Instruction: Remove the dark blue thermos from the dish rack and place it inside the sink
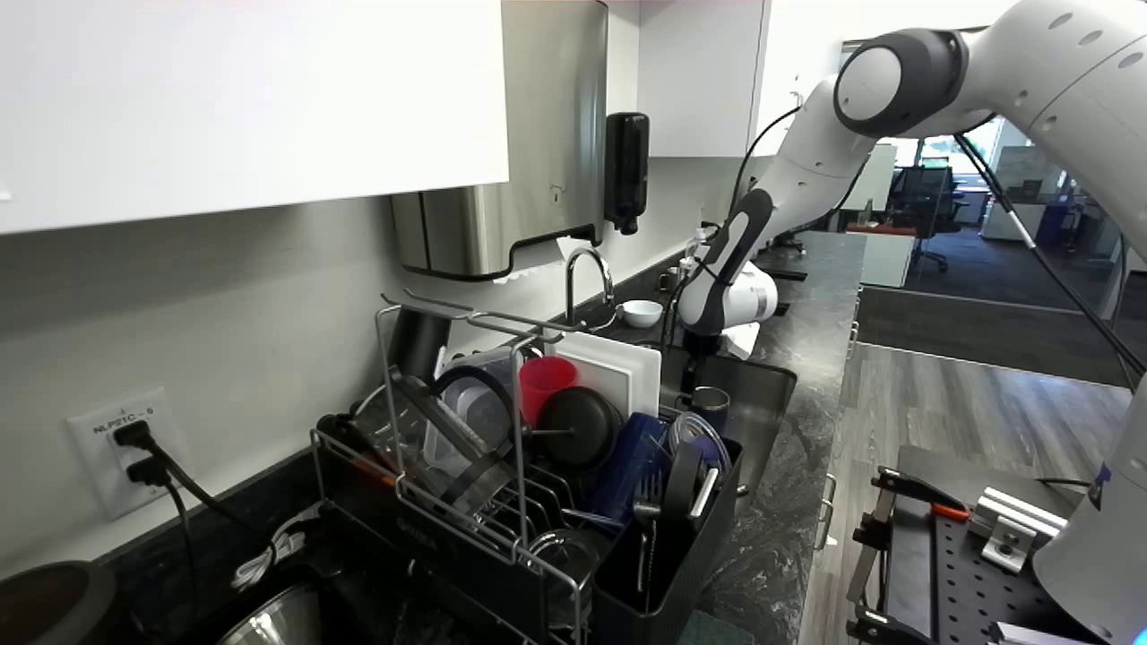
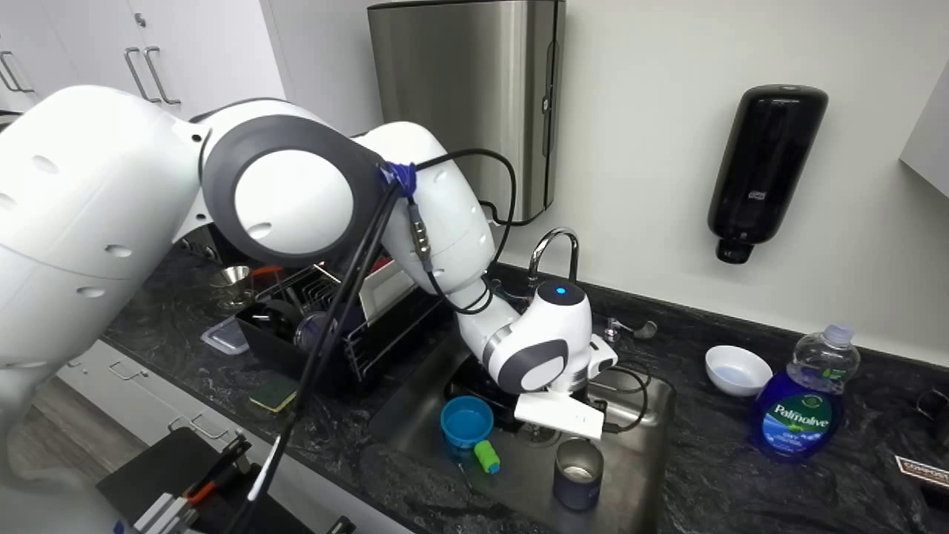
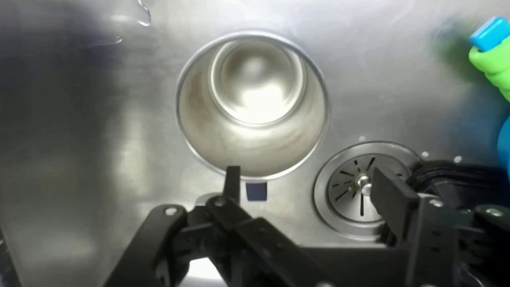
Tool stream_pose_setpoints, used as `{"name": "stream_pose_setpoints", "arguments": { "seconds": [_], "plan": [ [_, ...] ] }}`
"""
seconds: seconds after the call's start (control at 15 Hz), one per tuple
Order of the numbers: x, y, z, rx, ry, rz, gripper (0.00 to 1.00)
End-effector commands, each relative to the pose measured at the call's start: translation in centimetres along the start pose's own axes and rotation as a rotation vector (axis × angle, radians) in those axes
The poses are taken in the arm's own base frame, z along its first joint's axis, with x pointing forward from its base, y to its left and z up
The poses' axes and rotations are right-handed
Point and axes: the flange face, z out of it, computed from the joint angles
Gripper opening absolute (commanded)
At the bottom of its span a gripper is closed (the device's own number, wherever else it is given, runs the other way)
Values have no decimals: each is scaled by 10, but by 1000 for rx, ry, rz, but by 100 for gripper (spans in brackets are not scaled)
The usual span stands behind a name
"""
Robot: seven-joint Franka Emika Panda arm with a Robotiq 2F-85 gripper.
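Dark blue thermos [image 2: 578,478]: upright inside the sink [image 2: 519,483], mouth upward, long axis close to vertical.
Jaws: spread wide in the wrist view, holding nothing; the exterior views do not show them clearly.
Thermos from jaws: at 11 o'clock of the gap in the wrist view, its mouth almost wholly beyond the tips. One jaw's tip overlaps the thermos's edge between 6 and 7 o'clock; touching or apart cannot be told.
Handle [image 3: 256,191]: a dark blue patch just past the thermos's 6 o'clock edge, judged to be the handle, shows to the 3 o'clock side of that jaw.
Drain [image 3: 358,193]: at 4 o'clock of the thermos in the wrist view, partly behind the opposite jaw.
Turquoise cup [image 2: 467,421]: at 10 o'clock of the thermos in an exterior view, apart from it.
Dish rack [image 1: 448,564]: apart from the thermos, which lies between 2 and 3 o'clock of it in an exterior view. A blue cylinder [image 1: 627,466] leans in the rack; it is read as a different item, without certainty.
Placement: judged complete.
Next move: judged to call for a straight lift, or a retreat towards the wrist view's 5 o'clock.
Hazard: a drift towards 3 o'clock could hook the handle and tip the thermos.
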Motion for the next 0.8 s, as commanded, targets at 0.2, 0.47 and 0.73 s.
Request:
{"name": "stream_pose_setpoints", "arguments": {
  "seconds": [0.2,0.47,0.73],
  "plan": [
    [-18,-18,-108,16,23,22,100],
    [-52,-45,-196,70,63,52,100],
    [-98,-77,-270,161,136,81,100]
  ]
}}
